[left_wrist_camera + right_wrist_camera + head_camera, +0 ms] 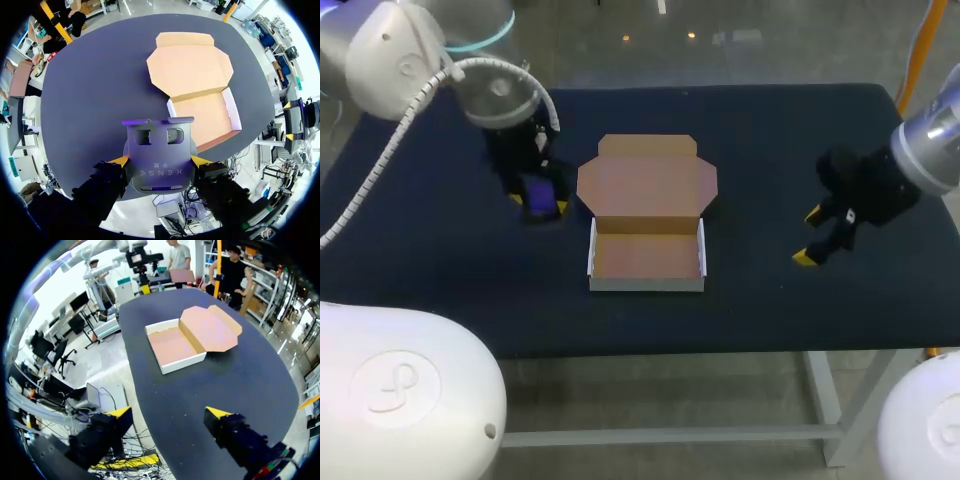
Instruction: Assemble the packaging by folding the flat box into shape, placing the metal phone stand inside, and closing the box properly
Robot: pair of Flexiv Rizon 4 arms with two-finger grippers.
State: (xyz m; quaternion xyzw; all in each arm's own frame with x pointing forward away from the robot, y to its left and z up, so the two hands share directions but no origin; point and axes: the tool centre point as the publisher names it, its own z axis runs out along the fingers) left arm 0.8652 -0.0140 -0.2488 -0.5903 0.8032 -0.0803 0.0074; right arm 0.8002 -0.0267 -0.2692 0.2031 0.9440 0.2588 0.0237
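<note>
The cardboard box (646,258) stands folded into a shallow tray at the table's middle, its lid (648,178) lying open and flat behind it. The tray holds nothing. Left of the box, my left gripper (538,203) is shut on the grey metal phone stand (541,194). In the left wrist view the stand (159,155) sits between the yellow fingertips (120,161), which touch both its sides, with the box (205,117) ahead and to one side. My right gripper (810,235) hangs open to the right of the box; its wrist view shows the gripper (168,413) with nothing in it and the box (175,346) far ahead.
The dark table (440,260) has bare cloth on both sides of the box and along the front edge. Nothing else lies on it.
</note>
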